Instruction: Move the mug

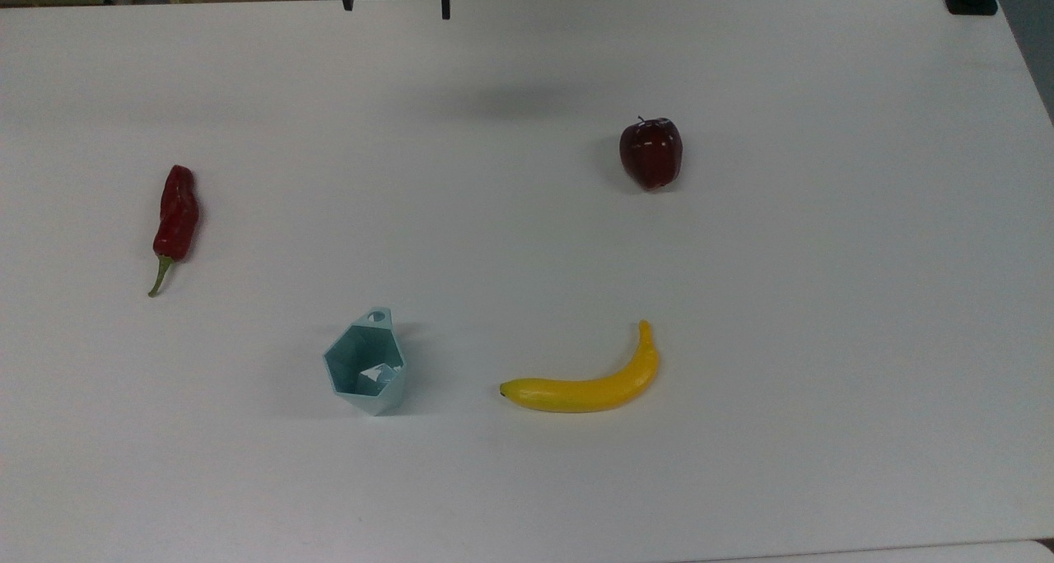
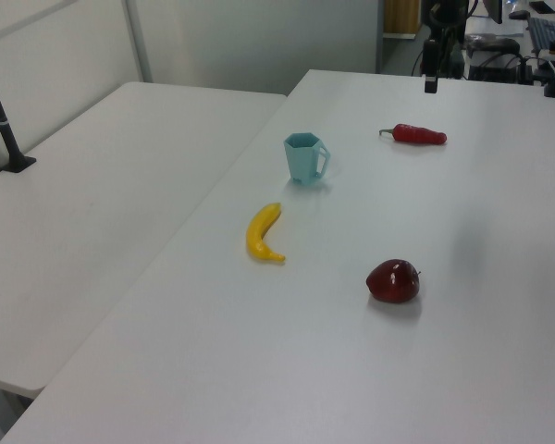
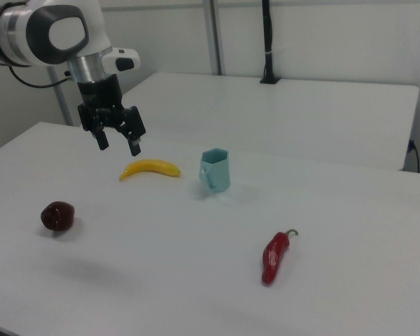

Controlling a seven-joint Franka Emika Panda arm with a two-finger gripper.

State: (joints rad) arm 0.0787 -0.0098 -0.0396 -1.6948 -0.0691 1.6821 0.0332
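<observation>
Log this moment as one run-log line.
gripper: open, raised above table, holding nothing | mug: upright, untouched, beside banana | apple, chili: apart

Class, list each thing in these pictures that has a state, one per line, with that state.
Pale teal faceted plastic mug: upright, empty, untouched.
Robot gripper: raised above the table, fingers open, holding nothing.
Yellow curved banana: lying flat.
Dark red apple: resting alone.
Red chili pepper: lying flat.

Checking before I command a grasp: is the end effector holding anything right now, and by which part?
Nothing is held. The end effector hangs open and empty above the table, while the mug stands untouched, upright beside the banana.
</observation>
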